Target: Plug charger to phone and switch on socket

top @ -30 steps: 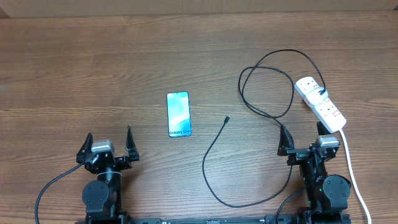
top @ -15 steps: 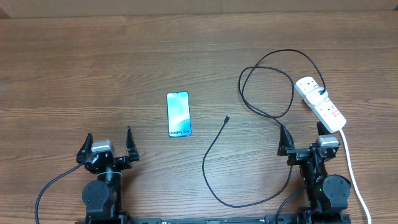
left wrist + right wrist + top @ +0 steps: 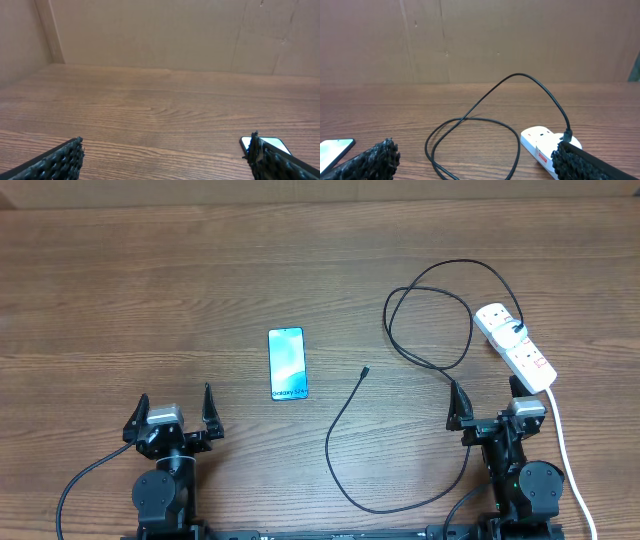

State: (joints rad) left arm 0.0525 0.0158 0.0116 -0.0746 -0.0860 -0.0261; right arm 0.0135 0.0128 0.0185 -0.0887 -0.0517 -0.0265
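Observation:
The phone (image 3: 287, 364) lies flat on the wood table, screen up, left of centre; its corner shows in the left wrist view (image 3: 272, 143) and the right wrist view (image 3: 335, 147). The black charger cable (image 3: 345, 420) loops from its plug in the white socket strip (image 3: 515, 345) down to a free connector tip (image 3: 365, 370) right of the phone. The loop (image 3: 470, 130) and strip (image 3: 540, 142) show in the right wrist view. My left gripper (image 3: 172, 410) is open and empty near the front edge. My right gripper (image 3: 488, 402) is open and empty in front of the strip.
The strip's thick white cord (image 3: 565, 450) runs down the right side past my right arm. A brown cardboard wall (image 3: 160, 35) stands behind the table.

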